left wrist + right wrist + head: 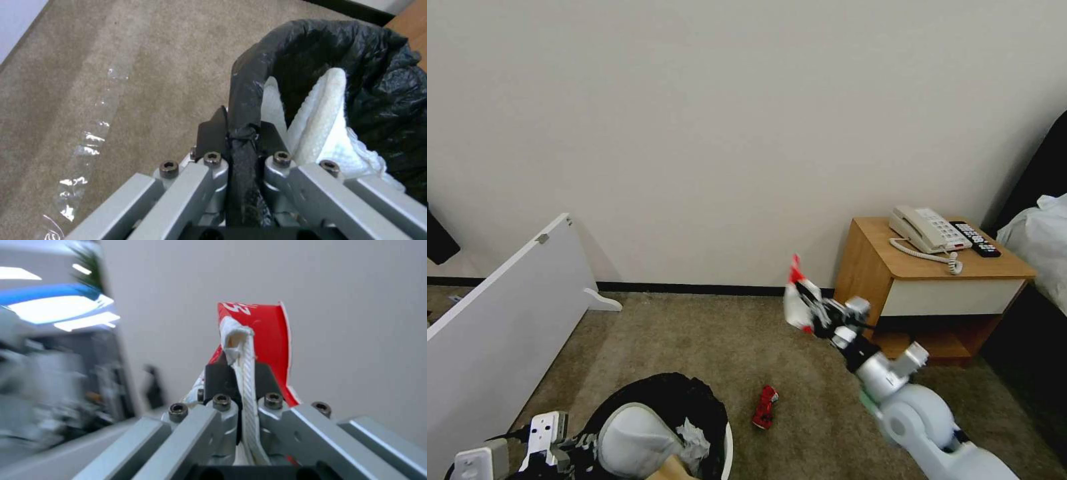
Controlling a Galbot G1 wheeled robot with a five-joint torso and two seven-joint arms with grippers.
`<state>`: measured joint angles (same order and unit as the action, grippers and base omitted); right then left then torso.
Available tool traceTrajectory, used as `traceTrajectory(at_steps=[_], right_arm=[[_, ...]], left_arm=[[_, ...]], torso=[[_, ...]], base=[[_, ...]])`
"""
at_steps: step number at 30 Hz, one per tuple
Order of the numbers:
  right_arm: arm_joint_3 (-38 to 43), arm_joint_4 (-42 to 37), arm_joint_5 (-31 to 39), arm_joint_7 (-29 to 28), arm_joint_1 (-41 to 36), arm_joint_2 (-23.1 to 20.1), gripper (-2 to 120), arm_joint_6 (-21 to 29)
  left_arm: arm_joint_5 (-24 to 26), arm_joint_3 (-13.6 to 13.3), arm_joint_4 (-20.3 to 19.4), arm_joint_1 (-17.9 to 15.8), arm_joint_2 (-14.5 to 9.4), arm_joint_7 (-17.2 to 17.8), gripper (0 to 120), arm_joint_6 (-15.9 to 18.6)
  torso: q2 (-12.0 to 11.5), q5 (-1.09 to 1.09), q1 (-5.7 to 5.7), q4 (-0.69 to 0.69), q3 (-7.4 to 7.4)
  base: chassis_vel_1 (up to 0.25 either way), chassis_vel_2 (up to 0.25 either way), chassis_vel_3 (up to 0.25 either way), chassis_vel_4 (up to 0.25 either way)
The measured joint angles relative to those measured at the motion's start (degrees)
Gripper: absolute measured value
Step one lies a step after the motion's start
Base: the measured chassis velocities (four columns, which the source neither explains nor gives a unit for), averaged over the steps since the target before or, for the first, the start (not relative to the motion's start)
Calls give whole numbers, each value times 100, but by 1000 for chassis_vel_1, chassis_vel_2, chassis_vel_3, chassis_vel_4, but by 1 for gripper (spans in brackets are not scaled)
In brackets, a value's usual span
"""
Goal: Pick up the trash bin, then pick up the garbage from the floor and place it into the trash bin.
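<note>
Left claw point(240, 133) is clamped tight on the rim of the round white plastic trash bin lined with a crinkly black bag point(338, 60), pinching the folded bag edge between both pads, likely so the bin rides along with the robot and sits close under each drop; in the head view the bin point(690, 390) is at about 7 o'clock, low and near the base, with the left claw point(540, 443) at its 9 o'clock side. Inside already: 1 white textured slipper point(322, 116) standing on edge against the liner, plus crumpled white tissue point(694, 440). Right claw point(810, 310) is raised off the beige-brown short-pile carpet floor point(694, 340) near picture centre, at about 1 o'clock from the bin, closed on a thin red-and-white wrapper point(262, 336); wrapper stands flat between the pads and pokes past the tips, an edge pinch that suits a flimsy sheet. Judged: carry step, wrapper not yet over the bin mouth. 1 crushed red can point(765, 407) lies on the carpet at 3 o'clock of the bin, apart from it, not yet collected. Wooden nightstand with beige corded phone point(930, 230) sits at 2 o'clock, untouched.
</note>
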<state>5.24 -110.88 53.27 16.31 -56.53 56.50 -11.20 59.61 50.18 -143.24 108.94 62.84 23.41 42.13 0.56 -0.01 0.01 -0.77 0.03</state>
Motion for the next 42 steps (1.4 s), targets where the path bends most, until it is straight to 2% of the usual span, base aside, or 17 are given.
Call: traceTrajectory(at_steps=[3,8,9,13,15,16,21,23,26,37,42], right_arm=[[-293,-33,211,182,325,14,0,-135],[-1390,82,923,1035,1555,346,0,-455],[-1390,82,923,1035,1555,346,0,-455],[-1997,275,1420,1695,2129,704,0,-498],[-2067,303,1464,1786,2184,743,0,-491],[-2233,368,1562,2016,2294,791,0,-468],[-2443,420,1742,2468,2338,691,0,-352],[-2534,473,1737,2816,2286,563,0,-227],[-2614,513,1663,2992,2238,466,0,-176],[-2782,741,1087,3150,1761,114,0,-162],[-2780,823,893,3121,1598,96,0,-185]], left_arm=[[-10,-2,0,-2,8,-4,4,0],[-19,-1,0,-9,28,-18,4,0],[-19,-1,0,-9,28,-18,4,0],[-20,22,0,-7,39,-20,4,1],[-24,23,0,-3,44,-22,4,1],[-35,26,0,0,57,-26,4,1],[-46,41,0,-19,65,-26,4,1],[-43,56,0,-18,48,-28,4,1],[-41,74,0,-19,30,-28,4,1],[-36,81,0,-17,30,-26,4,1],[-35,57,0,-18,43,-25,4,1]], torso=[[0,1,0,0,0],[0,-1,0,2,0],[0,-1,0,2,0],[0,0,0,2,0],[0,0,0,1,-1],[0,0,0,2,0],[0,1,0,-1,0],[0,1,0,-1,0],[0,2,0,1,0],[0,2,0,0,0],[0,2,0,0,-1]], base=[[0,0,0,0],[0,0,0,0],[0,0,0,0],[0,0,0,0],[0,0,0,0],[0,0,0,0],[0,0,0,0],[0,0,0,0],[0,0,0,0],[0,0,0,0],[0,0,0,0]])
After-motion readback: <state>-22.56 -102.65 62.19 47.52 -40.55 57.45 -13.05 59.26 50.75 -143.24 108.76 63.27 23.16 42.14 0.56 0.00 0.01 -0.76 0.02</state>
